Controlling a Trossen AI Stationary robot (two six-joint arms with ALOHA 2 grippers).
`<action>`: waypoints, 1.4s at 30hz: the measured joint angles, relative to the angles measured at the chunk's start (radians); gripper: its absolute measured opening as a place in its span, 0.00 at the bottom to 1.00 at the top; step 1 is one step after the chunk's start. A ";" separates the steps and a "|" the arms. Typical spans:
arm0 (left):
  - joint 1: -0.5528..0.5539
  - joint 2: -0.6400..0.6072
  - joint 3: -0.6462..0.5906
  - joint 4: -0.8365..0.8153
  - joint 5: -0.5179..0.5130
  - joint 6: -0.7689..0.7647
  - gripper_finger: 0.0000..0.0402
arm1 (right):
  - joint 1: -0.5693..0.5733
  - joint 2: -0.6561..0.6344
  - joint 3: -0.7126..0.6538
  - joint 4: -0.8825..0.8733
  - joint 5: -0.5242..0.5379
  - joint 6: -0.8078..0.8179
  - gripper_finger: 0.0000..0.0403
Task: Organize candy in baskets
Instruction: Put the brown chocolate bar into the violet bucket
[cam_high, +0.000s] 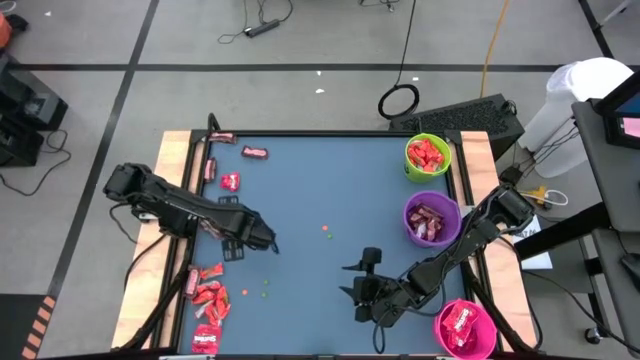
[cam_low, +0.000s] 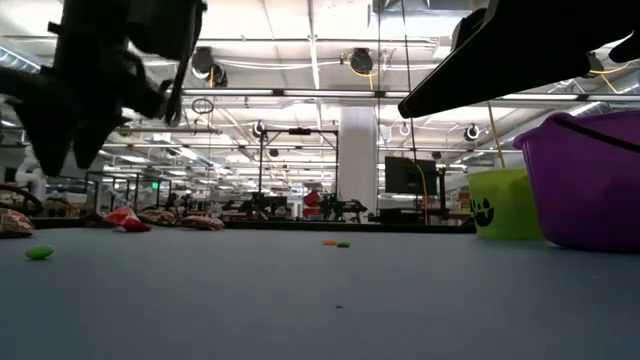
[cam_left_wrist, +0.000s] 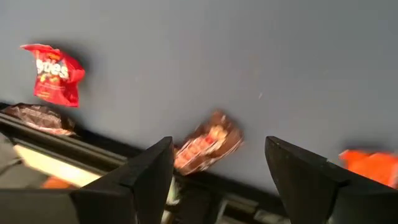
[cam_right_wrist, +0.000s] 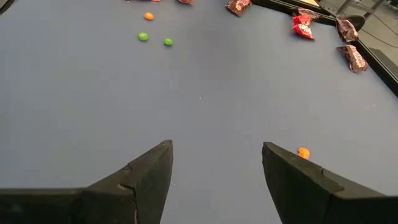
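Seen from above, a blue-topped bench (cam_high: 320, 190) carries everything. Along its left edge lie loose wrapped sweets: a few near the far left corner (cam_high: 230, 181) and a denser red heap near the near left corner (cam_high: 209, 295), probably the unsorted stock waiting within the left arm's reach. The left gripper (cam_high: 262, 240) hangs over the bench just inward of these sweets, its fingers (cam_left_wrist: 134, 180) spread wide with nothing between them; its wrist camera looks down on a brown packet (cam_left_wrist: 207, 141) near the bench edge, so it seems poised to pick one.

A few tiny round dots (cam_high: 326, 230) lie mid-bench. The right gripper (cam_high: 362, 285) sits toward the near edge, fingers wide and empty.

Along the right edge stand three baskets, likely one per wrapper colour: green (cam_high: 428, 157) at the far end holding red sweets, purple (cam_high: 432, 219) in the middle holding dark ones, pink (cam_high: 465, 328) at the near right corner holding red ones.

Wrapper lettering is too small to read. The table-level camera shows only the green and purple baskets; the pink one is out of its frame.
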 joint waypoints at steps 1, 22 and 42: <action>0.000 0.009 -0.009 -0.009 0.003 0.019 0.64 | 0.000 0.000 0.000 0.000 0.000 0.002 0.58; 0.005 0.162 -0.167 0.075 0.051 0.250 0.64 | 0.000 -0.001 0.000 -0.001 -0.002 0.013 0.58; 0.029 0.160 -0.267 0.191 0.066 0.278 0.39 | 0.000 -0.001 0.000 -0.006 -0.002 0.019 0.58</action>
